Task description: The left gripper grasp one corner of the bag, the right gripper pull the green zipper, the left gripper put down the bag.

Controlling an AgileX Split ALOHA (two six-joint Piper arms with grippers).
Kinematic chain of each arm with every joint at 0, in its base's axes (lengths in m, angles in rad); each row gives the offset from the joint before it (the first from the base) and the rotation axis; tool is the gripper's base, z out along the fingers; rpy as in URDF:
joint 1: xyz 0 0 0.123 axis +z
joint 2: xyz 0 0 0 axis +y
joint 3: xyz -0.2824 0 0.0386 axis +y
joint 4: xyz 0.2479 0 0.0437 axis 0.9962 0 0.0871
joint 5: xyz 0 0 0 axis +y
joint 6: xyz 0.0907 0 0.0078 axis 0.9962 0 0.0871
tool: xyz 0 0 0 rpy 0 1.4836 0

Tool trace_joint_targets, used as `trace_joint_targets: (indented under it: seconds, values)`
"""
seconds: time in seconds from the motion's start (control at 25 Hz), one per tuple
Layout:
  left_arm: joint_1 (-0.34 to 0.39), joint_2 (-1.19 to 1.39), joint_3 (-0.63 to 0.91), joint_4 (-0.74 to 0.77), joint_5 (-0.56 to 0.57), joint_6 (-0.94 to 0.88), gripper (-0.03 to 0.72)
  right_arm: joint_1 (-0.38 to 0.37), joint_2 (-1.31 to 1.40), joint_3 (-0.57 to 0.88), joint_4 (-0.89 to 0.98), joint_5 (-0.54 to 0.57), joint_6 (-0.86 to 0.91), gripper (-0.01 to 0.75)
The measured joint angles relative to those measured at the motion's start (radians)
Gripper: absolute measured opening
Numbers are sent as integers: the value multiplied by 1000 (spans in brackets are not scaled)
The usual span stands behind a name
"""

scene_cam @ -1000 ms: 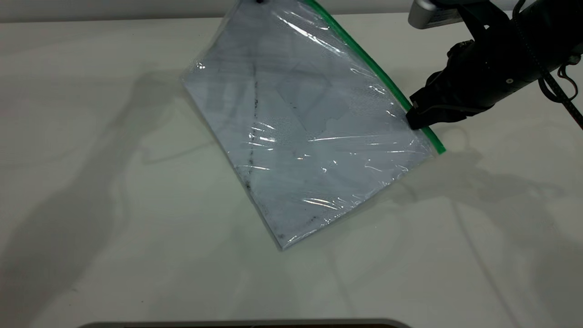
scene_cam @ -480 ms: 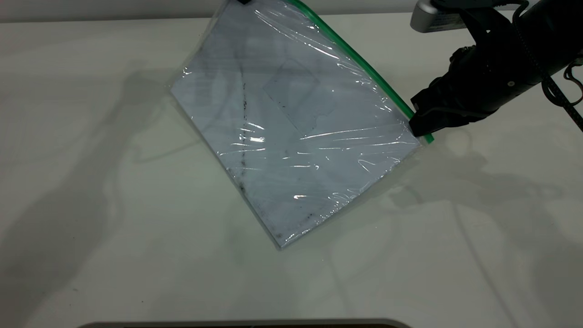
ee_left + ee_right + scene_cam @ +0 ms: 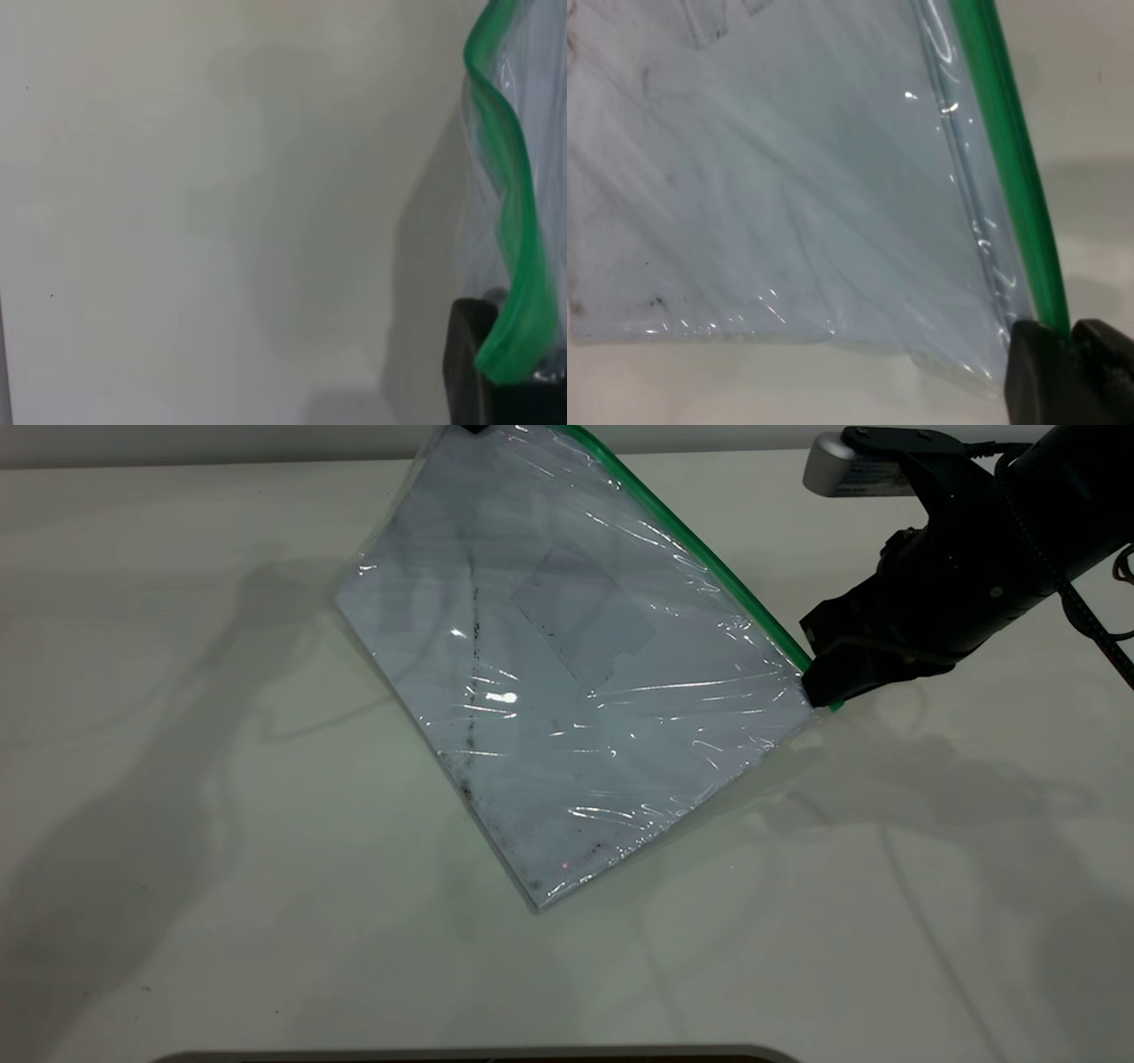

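Observation:
The bag (image 3: 576, 717), a clear pouch with a white sheet, a dark smudge line and a card pocket, hangs tilted, its lowest corner on the table. My left gripper (image 3: 476, 428) shows only as a black tip at the picture's top edge, shut on the bag's top corner; in the left wrist view it (image 3: 512, 365) clamps the end of the wavy green zipper (image 3: 511, 204). My right gripper (image 3: 817, 686), with the silver box, is shut on the green zipper (image 3: 691, 549) near its lower end. In the right wrist view its fingers (image 3: 1035, 376) pinch the green zipper (image 3: 1010, 159). The slider tab is hidden.
The white table (image 3: 221, 868) spreads all round the bag, with arm shadows on it. A dark grey rounded edge (image 3: 478, 1056) lies along the front. The right arm's cables (image 3: 1099, 629) hang at the far right.
The bag's top has shifted left and the pouch has swung slightly. My right gripper has slid down the green zipper, closer to its lower end.

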Motion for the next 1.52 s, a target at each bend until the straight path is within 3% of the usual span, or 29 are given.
trace_joint_targets:
  seconds: [0.16,0.36,0.52,0.8,0.92,1.16,1.36,1.52]
  values:
    - [-2,1,-1,36,0,0,55,-3,1,1,-20,-28,9,196]
    - [-22,4,-1,50,0,-78,73,-3,1,0,-18,-49,11,478]
    - [-51,4,-1,49,0,-231,168,-3,1,0,-13,-99,17,610]
    - [-70,4,-2,42,0,-376,509,-3,-1,0,-12,-127,18,594]
    - [-73,0,-2,42,-43,-460,600,-3,-24,0,-12,-150,19,584]
    - [-86,-61,-6,202,-101,-783,612,-3,-222,0,-21,-161,15,583]
    - [-93,-169,-46,386,-54,-1132,581,-3,-484,1,-27,-60,18,581]
    - [-93,-270,-72,497,-1,-1308,576,-3,-674,3,-62,36,56,581]
